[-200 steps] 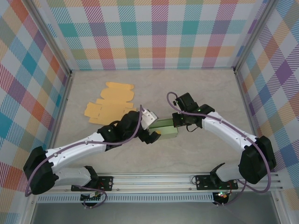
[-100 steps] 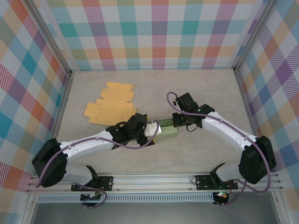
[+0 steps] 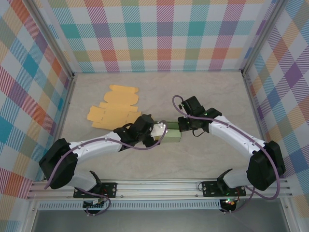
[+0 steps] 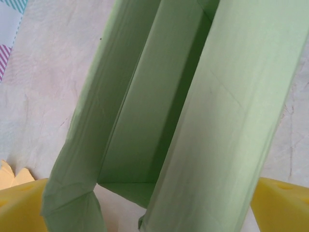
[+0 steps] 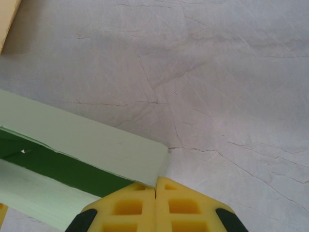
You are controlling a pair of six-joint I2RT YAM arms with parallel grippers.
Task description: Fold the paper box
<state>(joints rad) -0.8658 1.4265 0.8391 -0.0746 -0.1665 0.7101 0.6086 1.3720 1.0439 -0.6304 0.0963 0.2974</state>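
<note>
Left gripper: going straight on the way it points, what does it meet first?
The green paper box: its open end sits between the spread fingers of the left gripper, so it would probably hit the box's inner fold first; depth is unclear.

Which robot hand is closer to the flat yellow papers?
Left. The left gripper is open around the end of the green box that faces the flat yellow papers. The right gripper pinches the box's other end, farther from them.
</note>
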